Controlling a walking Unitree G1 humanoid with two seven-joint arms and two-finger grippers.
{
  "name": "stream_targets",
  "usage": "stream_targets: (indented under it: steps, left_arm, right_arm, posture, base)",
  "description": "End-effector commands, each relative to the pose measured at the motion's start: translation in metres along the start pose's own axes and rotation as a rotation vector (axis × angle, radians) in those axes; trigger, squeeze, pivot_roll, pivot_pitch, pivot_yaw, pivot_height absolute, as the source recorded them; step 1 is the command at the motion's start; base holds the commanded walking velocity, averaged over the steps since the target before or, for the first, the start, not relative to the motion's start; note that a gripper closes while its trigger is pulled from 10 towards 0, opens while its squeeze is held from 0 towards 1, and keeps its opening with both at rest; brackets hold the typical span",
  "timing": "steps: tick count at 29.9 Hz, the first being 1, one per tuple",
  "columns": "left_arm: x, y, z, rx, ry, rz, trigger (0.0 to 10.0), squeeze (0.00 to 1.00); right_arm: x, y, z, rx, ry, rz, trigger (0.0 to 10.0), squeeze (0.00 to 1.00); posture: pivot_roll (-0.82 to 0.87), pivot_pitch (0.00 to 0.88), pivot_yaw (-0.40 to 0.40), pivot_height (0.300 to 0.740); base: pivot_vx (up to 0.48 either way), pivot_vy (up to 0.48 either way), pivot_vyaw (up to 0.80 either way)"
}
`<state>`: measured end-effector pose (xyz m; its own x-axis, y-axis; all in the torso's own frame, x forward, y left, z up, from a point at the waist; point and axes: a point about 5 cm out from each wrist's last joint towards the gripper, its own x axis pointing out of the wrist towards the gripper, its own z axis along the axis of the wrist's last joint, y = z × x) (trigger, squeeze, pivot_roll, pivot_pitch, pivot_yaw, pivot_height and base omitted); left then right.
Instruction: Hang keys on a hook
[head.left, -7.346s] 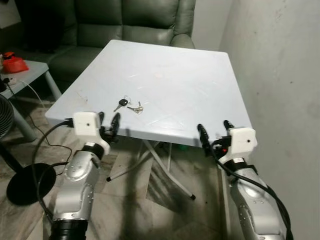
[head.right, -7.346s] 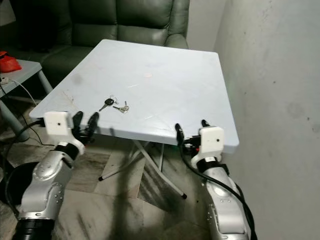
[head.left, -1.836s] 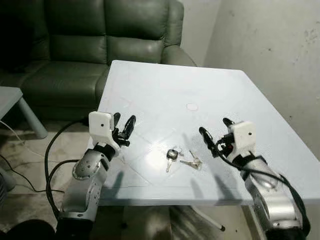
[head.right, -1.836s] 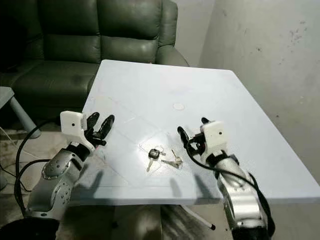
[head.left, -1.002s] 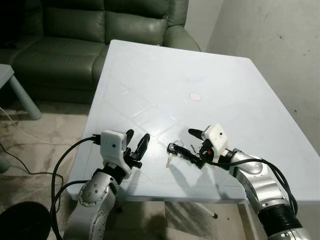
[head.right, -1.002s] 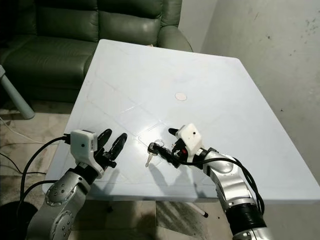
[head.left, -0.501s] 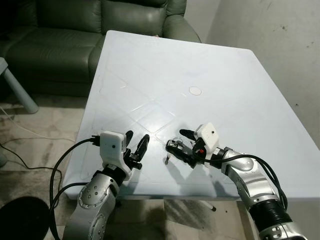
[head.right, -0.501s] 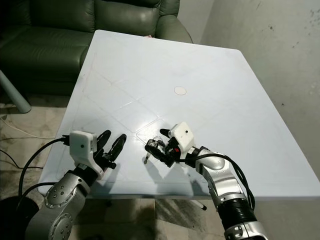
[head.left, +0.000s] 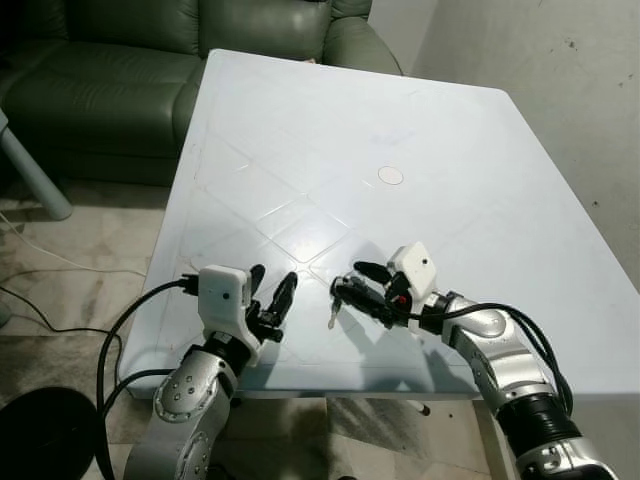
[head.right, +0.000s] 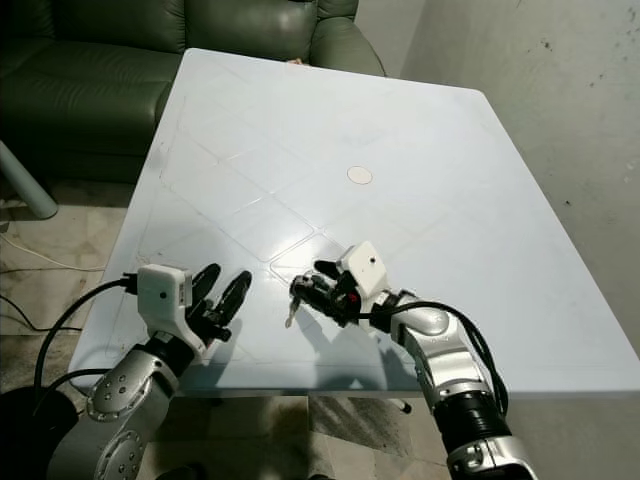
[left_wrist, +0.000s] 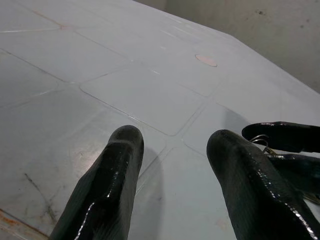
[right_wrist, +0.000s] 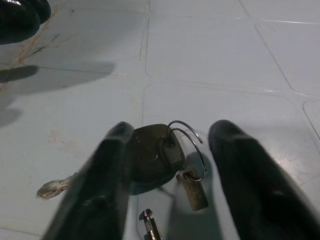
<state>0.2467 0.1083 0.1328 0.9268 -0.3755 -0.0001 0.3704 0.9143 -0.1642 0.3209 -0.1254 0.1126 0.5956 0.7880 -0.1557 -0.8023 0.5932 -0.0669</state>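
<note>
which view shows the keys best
The right wrist view: the keys lie close up on the table between the right gripper fingers, black head, ring and small keys distinct. The eye views show them small, partly behind that gripper. The left wrist view catches just the ring at its edge.

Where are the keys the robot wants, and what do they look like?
Look at the big pale blue square plastic table in front of the dark green leather sofa. Near its front edge, between the open black fingers of the right gripper, lies the small bunch of keys. It has one black-headed key and small silver keys on a thin wire ring.
</note>
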Motion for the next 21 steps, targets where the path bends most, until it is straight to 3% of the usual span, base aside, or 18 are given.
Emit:
stream_targets:
  steps: [1, 21]
  left_arm:
    - [-0.0008, -0.0048, 0.0011, -0.004, -0.002, -0.008, 10.0, 0.00]
    - [0.0003, -0.0042, 0.0029, -0.013, -0.007, -0.002, 10.0, 0.00]
  right_arm:
    - [-0.0035, -0.0032, -0.0017, 0.004, 0.004, -0.008, 0.0, 0.00]
    - [-0.0064, -0.0102, -0.0021, 0.003, 0.008, -0.014, 0.0, 0.00]
  posture:
    - [0.02, 0.173, -0.159, 0.740]
    - [0.03, 0.165, -0.159, 0.740]
  base:
    - [0.000, 0.000, 0.00]
    - [0.000, 0.000, 0.00]
